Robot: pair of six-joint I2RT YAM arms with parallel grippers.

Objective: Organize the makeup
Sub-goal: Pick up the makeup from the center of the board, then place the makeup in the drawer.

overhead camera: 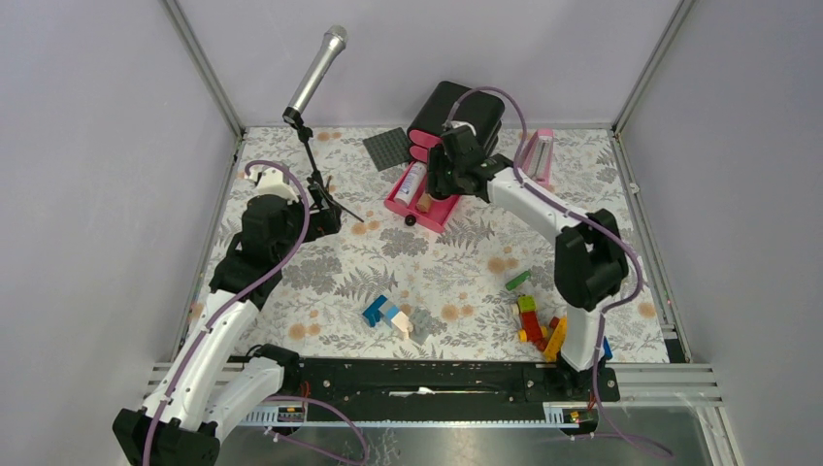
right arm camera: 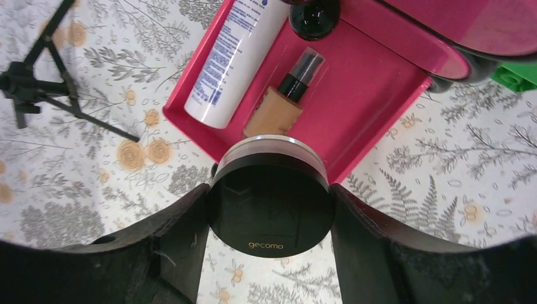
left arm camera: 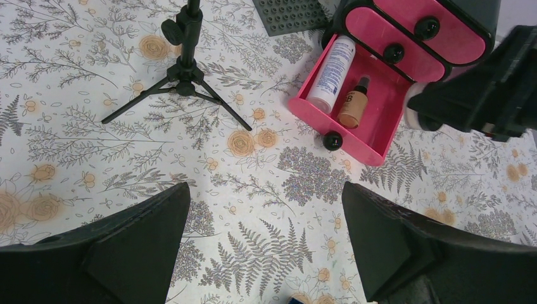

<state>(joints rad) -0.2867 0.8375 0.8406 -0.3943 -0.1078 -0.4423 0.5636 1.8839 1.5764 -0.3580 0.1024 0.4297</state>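
Looking down from the top view, I see my right gripper (overhead camera: pixel 448 173) over the open pink plastic drawer (overhead camera: pixel 437 216), its load hidden, and my left gripper (overhead camera: pixel 315 216) well apart beside the black microphone tripod (overhead camera: pixel 320 189). My left wrist view shows the left jaws spread wide and empty, and in the drawer the white tube (left arm camera: pixel 332 69) beside the peach bottle with black cap (left arm camera: pixel 353 104). My right wrist view shows the round black compact (right arm camera: pixel 272 202) clamped between my right fingers (right arm camera: pixel 171 240) at the drawer's near rim.

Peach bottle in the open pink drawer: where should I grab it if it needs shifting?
I'd grip the peach bottle across its body, below the black cap, coming straight down. It lies flat in the pink drawer with the white tube close on one side and bare floor on the other, so a side approach is walled off.
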